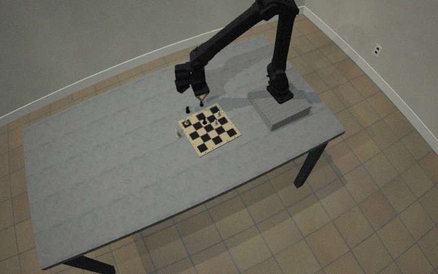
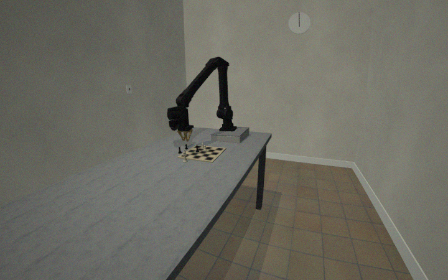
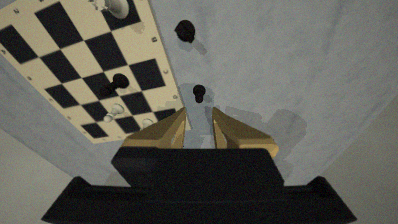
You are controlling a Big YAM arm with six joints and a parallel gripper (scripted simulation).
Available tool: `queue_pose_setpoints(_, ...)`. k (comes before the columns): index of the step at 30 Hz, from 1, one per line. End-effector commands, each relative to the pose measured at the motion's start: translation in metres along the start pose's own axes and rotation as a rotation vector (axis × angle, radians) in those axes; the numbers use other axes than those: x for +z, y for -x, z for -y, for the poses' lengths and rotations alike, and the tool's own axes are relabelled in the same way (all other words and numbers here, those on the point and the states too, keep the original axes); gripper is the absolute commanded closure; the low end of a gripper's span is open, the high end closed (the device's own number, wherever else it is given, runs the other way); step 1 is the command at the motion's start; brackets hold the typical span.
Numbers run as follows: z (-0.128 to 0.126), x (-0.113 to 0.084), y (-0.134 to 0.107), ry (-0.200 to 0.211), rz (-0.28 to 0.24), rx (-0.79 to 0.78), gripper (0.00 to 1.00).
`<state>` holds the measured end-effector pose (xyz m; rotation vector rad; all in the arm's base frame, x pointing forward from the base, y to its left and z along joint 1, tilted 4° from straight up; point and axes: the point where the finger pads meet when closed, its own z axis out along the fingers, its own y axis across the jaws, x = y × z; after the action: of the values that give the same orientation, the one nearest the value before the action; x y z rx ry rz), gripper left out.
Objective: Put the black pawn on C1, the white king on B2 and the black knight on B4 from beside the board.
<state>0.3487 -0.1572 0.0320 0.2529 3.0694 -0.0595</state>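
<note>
The black pawn [image 1: 201, 103] [image 2: 186, 147] [image 3: 199, 93] stands on the table beside the board [image 1: 237, 135] [image 2: 213, 161] [image 3: 159, 60]. The black knight [image 1: 188, 109] [image 2: 179, 150] [image 3: 185, 31] stands off the same edge, farther along. The white king [image 1: 177, 133] [image 2: 185, 156] stands upright off the adjoining edge; it is out of the wrist view. My gripper [image 1: 201, 98] [image 2: 185, 140] [image 3: 199, 111] is partly open and empty, pointing down above the black pawn, which shows just beyond the gap between the fingertips in the wrist view.
On the board stand a black piece [image 1: 204, 120] [image 3: 120, 81], a white piece [image 1: 186, 122] [image 3: 119, 7] on a corner square, and two small white pieces, one [image 1: 215, 122] [image 3: 115, 112] near the black piece and one [image 1: 219, 113] [image 3: 147, 122] nearer the arm's base block [image 1: 281, 117].
</note>
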Motion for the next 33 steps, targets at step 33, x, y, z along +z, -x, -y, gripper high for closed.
queue_pose_setpoints(33,0.001,0.013,0.008,-0.006,0.009,0.012,0.68)
